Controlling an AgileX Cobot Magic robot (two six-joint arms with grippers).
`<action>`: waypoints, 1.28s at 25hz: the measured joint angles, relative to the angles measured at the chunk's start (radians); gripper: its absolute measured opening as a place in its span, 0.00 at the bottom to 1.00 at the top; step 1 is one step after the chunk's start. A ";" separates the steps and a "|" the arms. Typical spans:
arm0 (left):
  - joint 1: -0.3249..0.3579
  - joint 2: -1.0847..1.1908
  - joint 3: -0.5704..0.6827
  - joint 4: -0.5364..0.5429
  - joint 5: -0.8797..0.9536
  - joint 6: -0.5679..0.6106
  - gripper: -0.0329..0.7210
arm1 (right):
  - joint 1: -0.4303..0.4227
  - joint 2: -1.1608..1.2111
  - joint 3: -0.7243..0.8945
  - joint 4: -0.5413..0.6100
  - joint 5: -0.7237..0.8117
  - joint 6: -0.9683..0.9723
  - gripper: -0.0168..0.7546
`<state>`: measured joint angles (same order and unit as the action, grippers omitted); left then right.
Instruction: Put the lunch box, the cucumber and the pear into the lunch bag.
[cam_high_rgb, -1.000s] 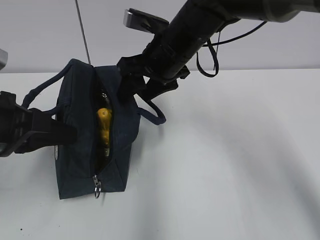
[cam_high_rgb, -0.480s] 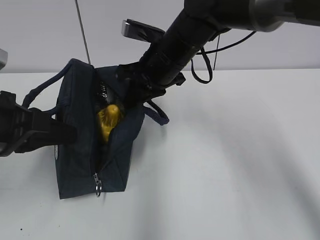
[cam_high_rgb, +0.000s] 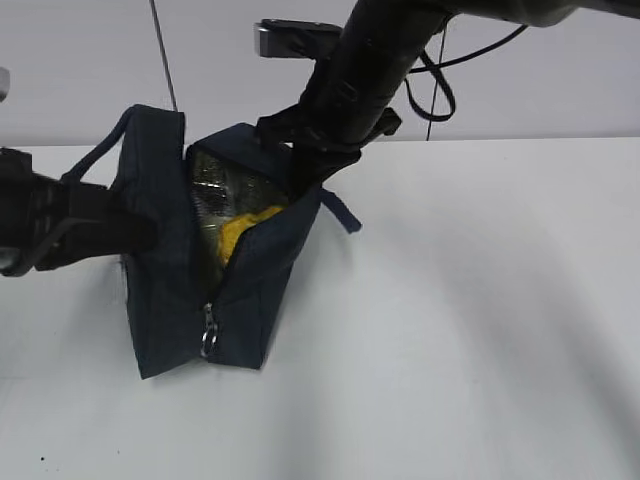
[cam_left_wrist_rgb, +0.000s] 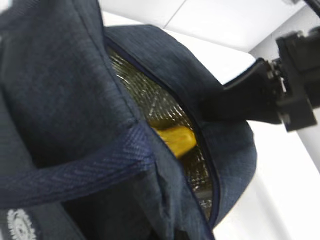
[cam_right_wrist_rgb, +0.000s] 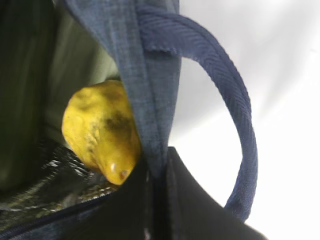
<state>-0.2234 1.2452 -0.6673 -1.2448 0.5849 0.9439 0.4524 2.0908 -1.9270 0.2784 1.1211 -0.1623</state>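
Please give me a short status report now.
Both grippers shut on the bag walls, left, right, holding it open. Pear inside. Nothing in the way.

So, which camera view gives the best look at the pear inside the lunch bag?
The right wrist view: the pear fills much of the picture, brown patches clear, behind the lunch bag wall. The exterior view shows only a yellow patch in the opening; the left wrist view shows a small yellow sliver.

lunch bag (cam_high_rgb: 165, 290) open, pear (cam_high_rgb: 243, 231) inside
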 joint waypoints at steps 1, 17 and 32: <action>0.000 0.016 -0.018 0.000 0.009 0.000 0.02 | 0.000 -0.010 0.000 -0.048 0.022 0.023 0.03; -0.096 0.233 -0.149 -0.076 0.118 0.000 0.02 | 0.000 -0.107 -0.002 -0.399 0.138 0.172 0.03; -0.172 0.258 -0.149 -0.075 0.055 0.000 0.02 | 0.000 -0.017 -0.006 -0.297 0.125 0.177 0.64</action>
<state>-0.3952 1.5028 -0.8166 -1.3203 0.6401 0.9437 0.4524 2.0743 -1.9334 -0.0181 1.2465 0.0151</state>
